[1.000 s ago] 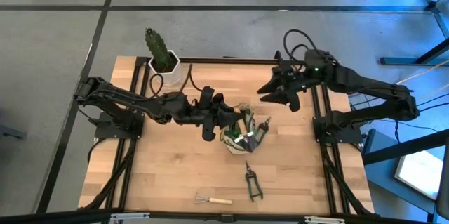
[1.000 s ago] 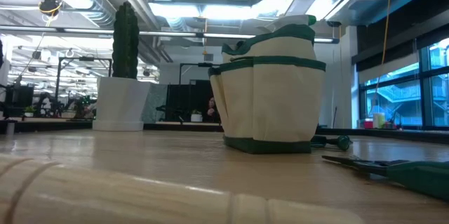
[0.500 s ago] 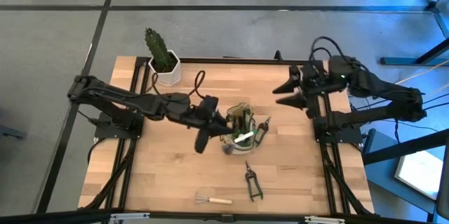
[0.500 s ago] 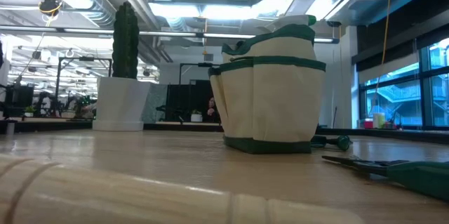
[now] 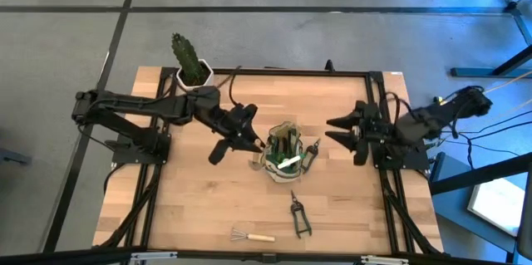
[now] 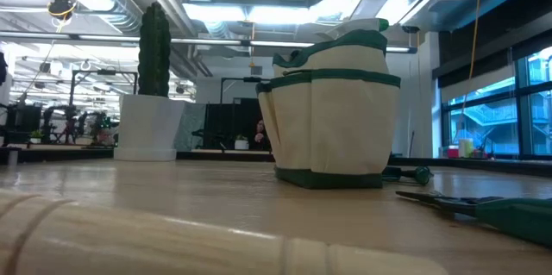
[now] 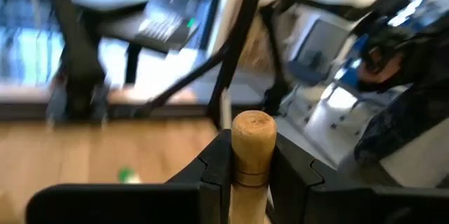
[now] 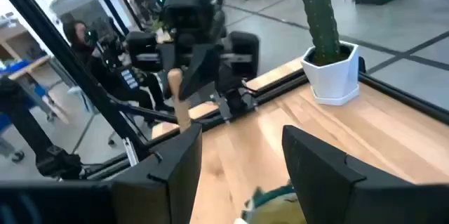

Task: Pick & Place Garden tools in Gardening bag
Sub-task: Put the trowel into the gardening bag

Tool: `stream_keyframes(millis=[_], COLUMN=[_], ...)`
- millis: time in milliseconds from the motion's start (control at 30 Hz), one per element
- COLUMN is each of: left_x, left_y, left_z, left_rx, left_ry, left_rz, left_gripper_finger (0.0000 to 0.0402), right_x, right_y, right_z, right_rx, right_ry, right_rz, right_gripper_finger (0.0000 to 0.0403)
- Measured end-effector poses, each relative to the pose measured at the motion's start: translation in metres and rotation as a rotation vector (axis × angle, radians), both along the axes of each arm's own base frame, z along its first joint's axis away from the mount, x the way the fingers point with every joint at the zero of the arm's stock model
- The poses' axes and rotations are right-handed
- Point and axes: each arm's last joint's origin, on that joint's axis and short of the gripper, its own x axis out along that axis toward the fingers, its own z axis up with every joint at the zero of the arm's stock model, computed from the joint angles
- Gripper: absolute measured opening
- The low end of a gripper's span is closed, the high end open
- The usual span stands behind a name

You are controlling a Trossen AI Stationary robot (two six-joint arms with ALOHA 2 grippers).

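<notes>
The gardening bag stands on its base mid-table with several tools sticking out of it; it also shows in the low view. My left gripper is just left of the bag, shut on a wooden-handled tool. My right gripper is open and empty, to the right of the bag, near the table's right edge. Dark pruning shears and a little wire rake lie flat near the front edge. My left gripper pinches the tool's wooden handle between its two fingers, just below the rounded free end. That end sticks out past the fingertips. The tool is lifted clear of the table; the right wrist view shows the handle about upright.
A cactus in a white hexagonal pot stands at the far left corner. A green round-bodied item lies beside the bag on its right. Bare wood lies left of the bag and along the far edge.
My left gripper has drawn back from above the bag toward the table's left edge, still holding the tool. My right gripper has withdrawn from the far right toward the right edge and nearer. The bag has stayed in place.
</notes>
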Motion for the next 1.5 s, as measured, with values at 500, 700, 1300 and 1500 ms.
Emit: stream_keyframes(millis=[500, 700, 1300, 1500], left_x=[0.033, 0.057, 0.093, 0.09], left_y=[0.035, 0.047, 0.072, 0.08], left_z=[-0.051, -0.064, -0.104, -0.093], left_rx=[0.091, 0.127, 0.081, 0.06], left_ry=[-0.186, -0.237, -0.16, -0.203], left_rz=[-0.322, -0.429, -0.527, -0.544], left_gripper_finger=[0.0059, 0.0059, 0.0059, 0.0059], right_x=[0.011, 0.016, 0.05, 0.057], right_y=[0.021, 0.024, 0.048, 0.046], right_z=[-0.003, -0.007, -0.036, -0.041], right_rx=[0.078, 0.075, 0.042, 0.025], right_ry=[-0.058, -0.044, 0.07, 0.089], right_rz=[0.009, 0.014, 0.087, 0.06], right_gripper_finger=[0.0201, 0.0201, 0.0201, 0.0201])
